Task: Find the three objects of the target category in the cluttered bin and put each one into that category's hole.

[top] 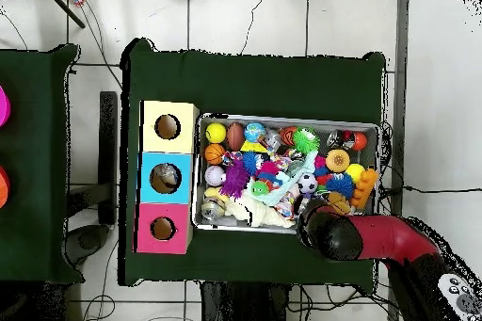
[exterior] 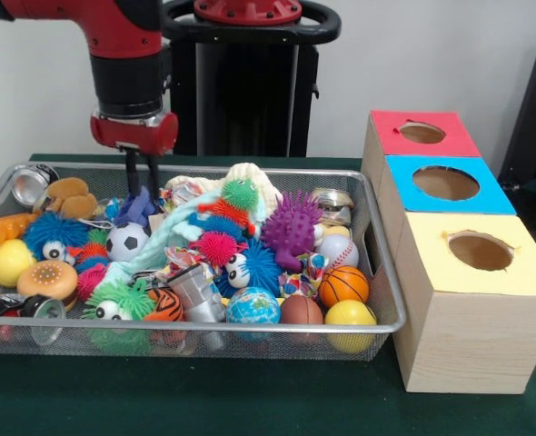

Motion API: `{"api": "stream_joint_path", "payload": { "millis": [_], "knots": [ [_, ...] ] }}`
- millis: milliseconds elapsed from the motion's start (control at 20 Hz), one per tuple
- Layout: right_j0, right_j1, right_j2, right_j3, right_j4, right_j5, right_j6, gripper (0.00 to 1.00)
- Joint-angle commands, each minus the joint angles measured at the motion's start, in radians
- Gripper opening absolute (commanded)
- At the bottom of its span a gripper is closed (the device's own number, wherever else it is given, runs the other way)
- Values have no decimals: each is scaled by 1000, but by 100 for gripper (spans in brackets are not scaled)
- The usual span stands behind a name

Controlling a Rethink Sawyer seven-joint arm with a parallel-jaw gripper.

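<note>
three wooden boxes stood in a row at the right of the front view, topped red (exterior: 421,133), blue (exterior: 447,183) and yellow (exterior: 481,252), each with a round hole. at centre-left the wire mesh bin (exterior: 384,272) held heaped toys: a purple spiky ball (exterior: 292,227), a soccer ball (exterior: 127,242), a basketball (exterior: 343,284), a globe ball (exterior: 253,307), a crushed can (exterior: 33,184). the gripper (exterior: 142,177) hung low over the bin's upper-left part, its dark fingers close together above a blue toy (exterior: 138,208); whether they grasped anything could not be told.
</note>
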Motion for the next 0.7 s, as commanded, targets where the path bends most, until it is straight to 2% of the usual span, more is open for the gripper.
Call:
{"api": "stream_joint_path", "payload": {
  "millis": [50,200,450,550,700],
  "knots": [
    [-11,44,52,-45,-24,-8,-67,100],
    [-16,51,55,-50,-25,-10,-73,100],
    [47,25,-33,-90,-77,-105,16,100],
    [57,7,-53,-96,-79,-100,24,100],
    [41,-29,-41,-78,-57,-60,-8,100]
  ]
}}
